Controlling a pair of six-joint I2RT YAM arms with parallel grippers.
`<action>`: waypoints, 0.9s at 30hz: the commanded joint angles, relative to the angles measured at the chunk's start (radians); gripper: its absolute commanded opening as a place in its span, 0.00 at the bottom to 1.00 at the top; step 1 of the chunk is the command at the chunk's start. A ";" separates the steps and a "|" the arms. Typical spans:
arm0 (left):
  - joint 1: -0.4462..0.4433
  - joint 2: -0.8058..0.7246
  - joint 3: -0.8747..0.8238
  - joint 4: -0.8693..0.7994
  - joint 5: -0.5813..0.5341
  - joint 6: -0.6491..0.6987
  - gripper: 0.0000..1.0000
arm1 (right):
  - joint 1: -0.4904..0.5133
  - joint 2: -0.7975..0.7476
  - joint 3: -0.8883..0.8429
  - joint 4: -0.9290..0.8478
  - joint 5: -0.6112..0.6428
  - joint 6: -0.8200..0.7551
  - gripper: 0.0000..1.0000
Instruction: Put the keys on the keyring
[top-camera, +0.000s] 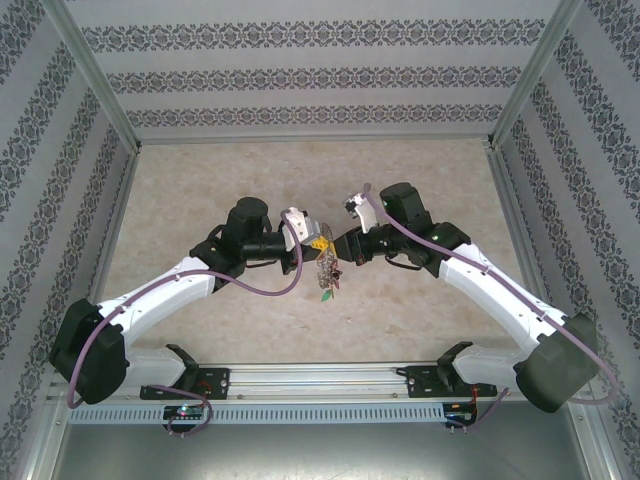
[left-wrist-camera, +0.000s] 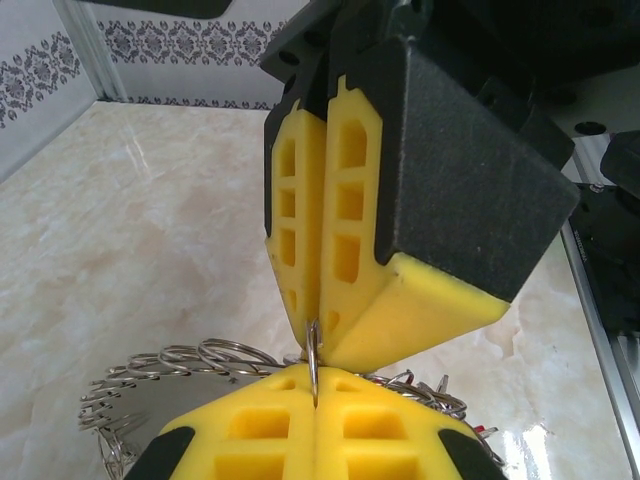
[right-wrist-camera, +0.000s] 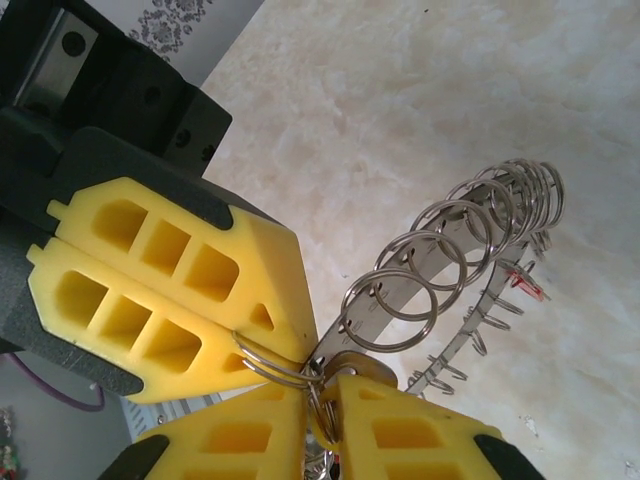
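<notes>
The keyring (top-camera: 328, 272), a curved metal band strung with several split rings (right-wrist-camera: 440, 250), hangs above the table between both grippers. My left gripper (left-wrist-camera: 314, 385) is shut on one small split ring (left-wrist-camera: 314, 350) at the band's end. My right gripper (right-wrist-camera: 325, 395) meets it tip to tip, its yellow fingers (right-wrist-camera: 420, 430) pressed around a bunch of small rings with only a narrow gap. In the top view the left gripper (top-camera: 320, 242) and right gripper (top-camera: 342, 248) nearly touch. A small red tag (right-wrist-camera: 525, 283) dangles from the band. A brass-coloured key is in view at my right gripper's fingertips.
The marble-patterned tabletop (top-camera: 300, 180) lies below, bounded by patterned walls (top-camera: 310, 70) and aluminium posts. The arms' mounting rail (top-camera: 320, 385) runs along the near edge. Both forearms angle inward towards the centre.
</notes>
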 joint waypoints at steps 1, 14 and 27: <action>-0.005 -0.007 -0.004 0.081 0.045 -0.019 0.00 | 0.004 -0.001 -0.015 0.065 -0.006 0.021 0.14; -0.006 -0.016 -0.013 0.081 0.030 -0.018 0.00 | 0.000 -0.019 -0.025 -0.004 0.168 -0.017 0.04; -0.005 -0.034 -0.008 0.062 0.029 -0.006 0.00 | -0.009 -0.136 -0.117 0.051 0.232 -0.181 0.23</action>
